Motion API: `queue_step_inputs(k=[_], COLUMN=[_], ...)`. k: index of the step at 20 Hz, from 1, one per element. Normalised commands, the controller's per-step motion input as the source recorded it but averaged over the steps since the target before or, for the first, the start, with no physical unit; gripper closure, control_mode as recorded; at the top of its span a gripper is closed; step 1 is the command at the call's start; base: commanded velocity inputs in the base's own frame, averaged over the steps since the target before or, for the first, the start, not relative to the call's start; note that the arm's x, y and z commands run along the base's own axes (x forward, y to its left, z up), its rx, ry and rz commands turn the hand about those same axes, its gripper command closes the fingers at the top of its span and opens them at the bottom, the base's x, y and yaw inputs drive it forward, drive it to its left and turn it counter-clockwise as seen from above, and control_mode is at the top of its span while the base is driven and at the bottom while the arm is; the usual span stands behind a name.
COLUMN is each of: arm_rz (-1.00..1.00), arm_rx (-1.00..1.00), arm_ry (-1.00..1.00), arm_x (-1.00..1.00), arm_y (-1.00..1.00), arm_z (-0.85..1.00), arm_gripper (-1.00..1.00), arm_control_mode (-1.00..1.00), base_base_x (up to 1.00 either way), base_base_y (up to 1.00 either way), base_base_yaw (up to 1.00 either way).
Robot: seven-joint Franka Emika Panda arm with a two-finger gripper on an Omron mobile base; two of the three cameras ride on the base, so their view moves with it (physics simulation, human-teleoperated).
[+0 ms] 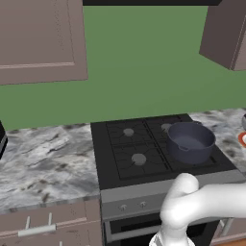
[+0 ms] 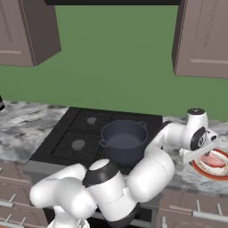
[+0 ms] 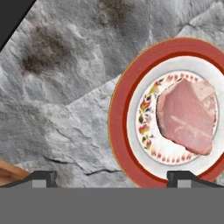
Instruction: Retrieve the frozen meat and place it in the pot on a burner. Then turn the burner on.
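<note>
The frozen meat (image 3: pixel 187 116) is a flat pinkish slab lying on a red-rimmed white plate (image 3: pixel 120 118), which stands on the marble counter right of the stove. It also shows on the plate (image 2: pixel 221 173) as the meat (image 2: pixel 213 160). My gripper (image 3: pixel 111 179) hovers above the counter, open, with nothing between its fingertips (image 3: pixel 41 177). The meat lies ahead of its right tip. In the right base view the gripper (image 2: pixel 199 153) hangs just left of the plate. The dark blue-grey pot (image 1: pixel 190 141) (image 2: pixel 124 140) stands empty on the stove's front right burner.
The black stove has free burners at the front left (image 1: pixel 139 159) and back left (image 1: pixel 128 131). Knobs (image 1: pixel 124 207) line its front panel. Marble counter (image 1: pixel 43 158) runs on both sides. Wall cabinets (image 2: pixel 202 38) hang above. A stove corner (image 3: pixel 11 17) shows dark.
</note>
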Motion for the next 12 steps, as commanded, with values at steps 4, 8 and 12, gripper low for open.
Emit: queue_step_inputs(k=[4,8,12], arm_rz=[0.02,0.0,0.0], arm_rx=[0.0,0.0,0.0], arm_ry=[0.01,0.06,0.01], arm_x=[0.11,0.04,0.12], arm_y=[-0.08,-0.16,-0.23], arm_z=[-0.03,-0.15,-0.2], arm_gripper=[-1.0,-1.0,-1.0], arm_control_mode=[-1.0,-1.0,-1.0], base_base_x=[0.0,0.0,0.0], base_base_y=[0.0,0.0,0.0], base_base_yaw=[0.0,0.0,0.0])
